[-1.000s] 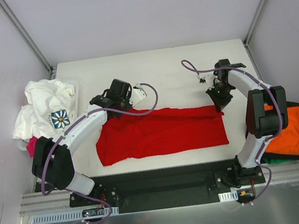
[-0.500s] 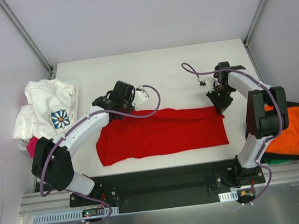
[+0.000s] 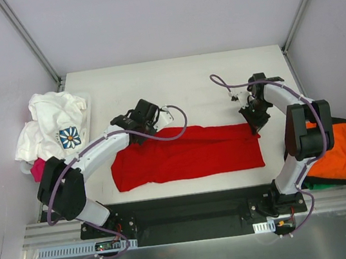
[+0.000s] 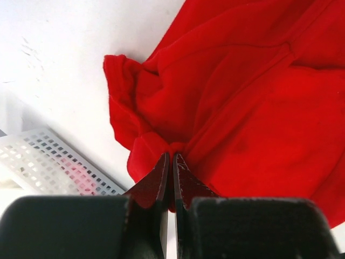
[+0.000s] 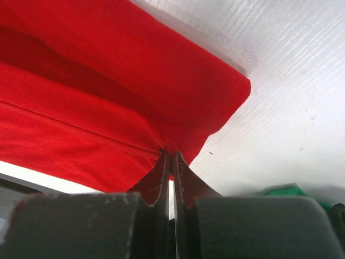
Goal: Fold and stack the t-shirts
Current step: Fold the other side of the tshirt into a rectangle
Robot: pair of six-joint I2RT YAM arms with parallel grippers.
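Note:
The bright red t-shirt (image 3: pixel 190 154) lies as a long band across the table's near half, folded along its length. My left gripper (image 3: pixel 137 135) is shut on a bunched fold at the shirt's far left corner (image 4: pixel 161 102), its jaws (image 4: pixel 172 155) pressed together on the cloth. My right gripper (image 3: pixel 254 124) is shut on the far right corner, where the red cloth (image 5: pixel 108 108) is pinched at its jaws (image 5: pixel 170 154). More t-shirts wait at the sides: a white one with a blue flower print (image 3: pixel 55 124), a pink one (image 3: pixel 37 168), an orange one (image 3: pixel 342 150) and a green one (image 3: pixel 317 181).
A white mesh basket (image 4: pixel 48 162) at the table's left edge holds the white and pink shirts. The orange and green pile hangs off the right edge, behind the right arm's base. Green cloth (image 5: pixel 280 190) shows beside the right fingers.
My left gripper has moved toward the near side and slightly right, carrying the shirt's far left corner over the cloth. My right gripper has barely shifted.

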